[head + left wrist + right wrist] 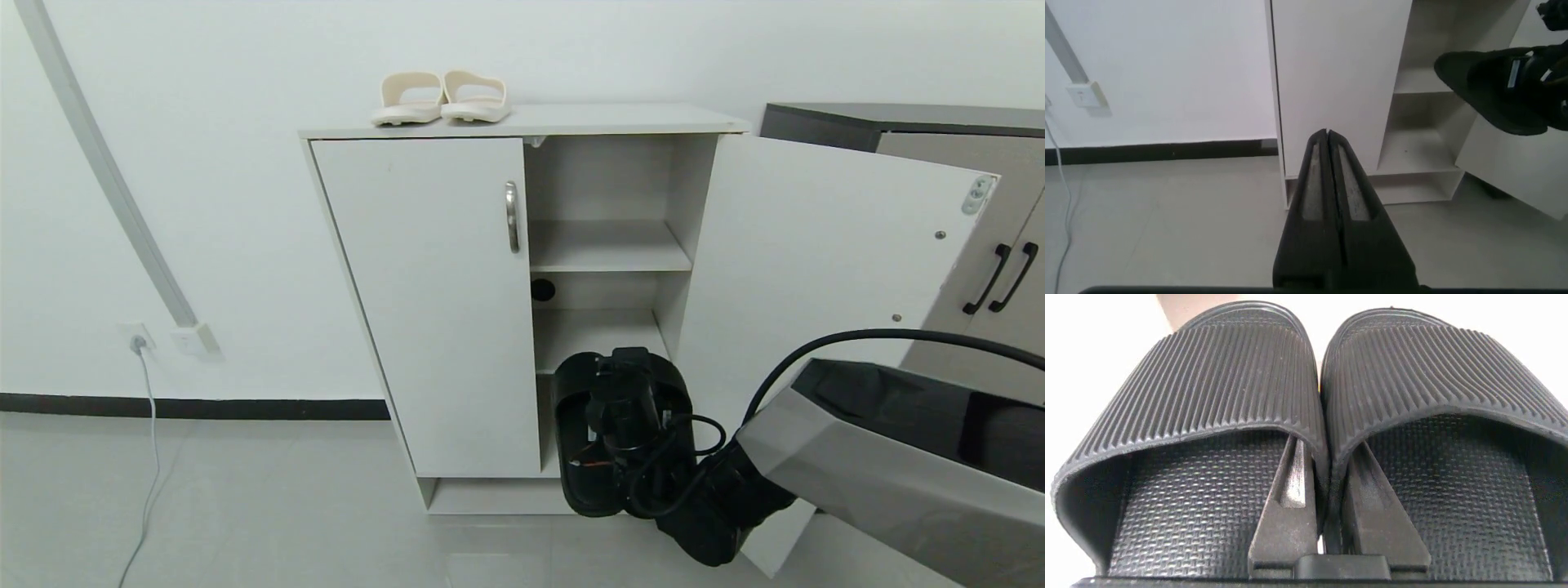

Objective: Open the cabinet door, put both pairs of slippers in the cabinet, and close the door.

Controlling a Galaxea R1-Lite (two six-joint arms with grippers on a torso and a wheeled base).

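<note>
- Black slippers (pixel 1208 400): inner walls pinched together between right gripper (pixel 1328 469) fingers, held low before the open cabinet (pixel 424 310).
- Advance level, clear of the swung-out door (pixel 816 261); release once soles rest.
- Cream slippers (pixel 442 98) sit on top; left gripper (pixel 1327 139) closed, empty.

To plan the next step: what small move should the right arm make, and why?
Probably ease the black slippers forward into the cabinet: the right gripper pinches both, the door stands open, and the shelves ahead look bare.
</note>
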